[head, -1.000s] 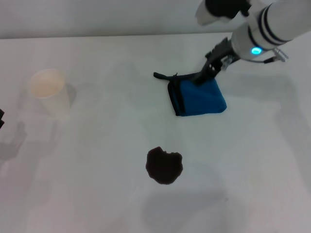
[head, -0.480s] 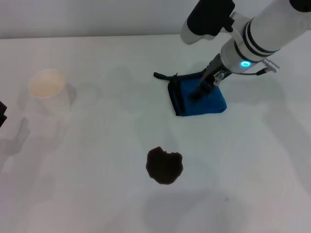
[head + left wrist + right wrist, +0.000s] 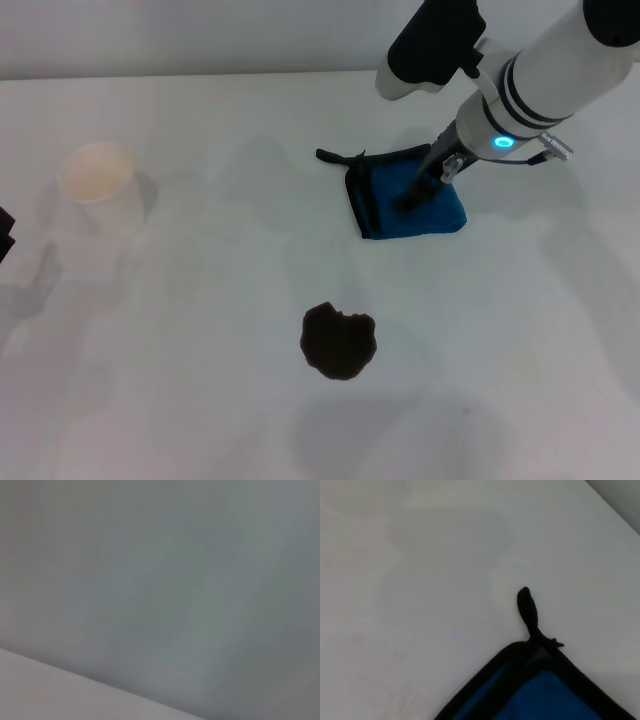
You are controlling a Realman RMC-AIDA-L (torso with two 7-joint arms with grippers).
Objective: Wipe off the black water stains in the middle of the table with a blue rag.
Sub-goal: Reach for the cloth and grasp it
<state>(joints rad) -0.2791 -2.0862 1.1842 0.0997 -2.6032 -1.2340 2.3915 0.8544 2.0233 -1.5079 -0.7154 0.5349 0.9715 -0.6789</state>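
The blue rag point(image 3: 392, 208) lies folded on the white table point(image 3: 200, 400), right of centre toward the back, its black loop point(image 3: 338, 156) pointing left. My right gripper point(image 3: 420, 190) reaches down from the right onto the rag's top face. The right wrist view shows a black-edged corner of the rag point(image 3: 555, 695) and its loop point(image 3: 527, 607). The black water stains point(image 3: 338, 342) form one dark lobed blotch nearer the front, apart from the rag and bare. My left gripper point(image 3: 4, 238) shows only as a dark bit at the left edge.
A white paper cup point(image 3: 97, 178) stands upright at the left, well away from the stain and rag. The left wrist view holds only a plain grey surface and a paler one, meeting at a slanted edge.
My right gripper has come down and forward from the rag's far edge onto the rag's top. The rag, the stain and the cup have stayed put.
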